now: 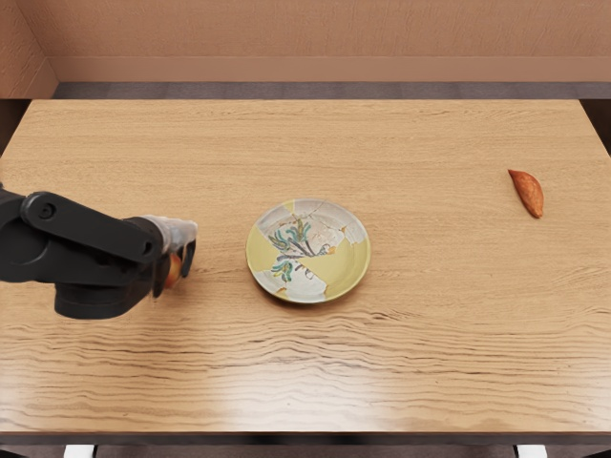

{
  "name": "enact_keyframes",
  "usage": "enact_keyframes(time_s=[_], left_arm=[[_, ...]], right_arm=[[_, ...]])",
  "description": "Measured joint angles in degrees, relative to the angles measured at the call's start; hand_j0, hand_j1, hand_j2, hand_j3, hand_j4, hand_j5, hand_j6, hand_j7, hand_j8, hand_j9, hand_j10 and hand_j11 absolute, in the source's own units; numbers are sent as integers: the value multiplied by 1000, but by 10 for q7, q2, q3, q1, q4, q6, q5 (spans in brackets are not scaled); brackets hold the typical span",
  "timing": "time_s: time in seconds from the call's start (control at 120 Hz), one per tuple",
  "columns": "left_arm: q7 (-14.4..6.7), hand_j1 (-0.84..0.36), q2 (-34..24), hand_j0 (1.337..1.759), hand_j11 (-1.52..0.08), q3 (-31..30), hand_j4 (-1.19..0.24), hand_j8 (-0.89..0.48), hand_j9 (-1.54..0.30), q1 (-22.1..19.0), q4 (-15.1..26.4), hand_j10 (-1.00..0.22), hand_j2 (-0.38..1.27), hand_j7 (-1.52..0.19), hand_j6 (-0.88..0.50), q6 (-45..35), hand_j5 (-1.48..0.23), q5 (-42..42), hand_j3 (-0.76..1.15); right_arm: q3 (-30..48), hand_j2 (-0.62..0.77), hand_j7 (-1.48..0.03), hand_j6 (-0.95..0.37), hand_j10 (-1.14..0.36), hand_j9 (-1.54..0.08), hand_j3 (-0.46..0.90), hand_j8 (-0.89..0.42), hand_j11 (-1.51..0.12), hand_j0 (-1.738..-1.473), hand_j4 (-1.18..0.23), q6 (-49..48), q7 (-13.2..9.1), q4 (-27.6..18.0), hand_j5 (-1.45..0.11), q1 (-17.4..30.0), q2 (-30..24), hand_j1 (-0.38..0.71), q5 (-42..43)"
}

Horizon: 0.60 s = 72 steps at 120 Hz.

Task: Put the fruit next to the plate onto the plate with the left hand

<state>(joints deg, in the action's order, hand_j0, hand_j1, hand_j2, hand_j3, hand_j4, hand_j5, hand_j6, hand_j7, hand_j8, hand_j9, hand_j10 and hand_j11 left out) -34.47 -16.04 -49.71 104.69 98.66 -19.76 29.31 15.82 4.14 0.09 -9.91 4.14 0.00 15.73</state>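
While the left hand [178, 250] grips it, the fruit [173, 271] shows orange (mostly hidden).

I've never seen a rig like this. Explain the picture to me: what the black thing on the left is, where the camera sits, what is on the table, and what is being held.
This is a simulator's render, seen from the robot's head, looking down at a slant on a wooden table. The black shape is the humanoid's left arm, ending in a five-finger left hand. Its fingers curl around a small orange fruit. Whether the fruit is lifted off the wood cannot be told. Just right of the hand lies a yellow patterned plate, with nothing on it. Far right, near the table's edge, lies a reddish-orange piece. The right arm is out of view.
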Motion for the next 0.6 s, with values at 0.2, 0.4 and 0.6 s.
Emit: enact_keyframes(time_s=[0.2,0.4,0.6], left_arm=[[0,-357,-17,1651,-1163,29,-820,-215,-1163,44,-1,-513,426,-1236,-230,41,-1250,-41,0],[0,-339,-23,1652,-1158,65,-818,-288,-1170,101,-4,-564,492,-1228,-294,90,-1260,-95,0],[-1,-358,-11,1652,-1158,95,-809,-308,-1192,133,-8,-566,588,-1198,-331,113,-1280,-141,0]], right_arm=[[0,-7,-46,-36,-36,-46,0,-36,-46,-1658,-36,0,0,0,-46,0,0,-306,0],[0,-7,-46,-36,-36,-46,0,-36,-46,-1658,-36,0,0,0,-46,0,0,-306,0],[0,-7,-47,-36,-36,-47,0,-36,-47,-1658,-36,0,0,0,-47,0,0,-306,0]])
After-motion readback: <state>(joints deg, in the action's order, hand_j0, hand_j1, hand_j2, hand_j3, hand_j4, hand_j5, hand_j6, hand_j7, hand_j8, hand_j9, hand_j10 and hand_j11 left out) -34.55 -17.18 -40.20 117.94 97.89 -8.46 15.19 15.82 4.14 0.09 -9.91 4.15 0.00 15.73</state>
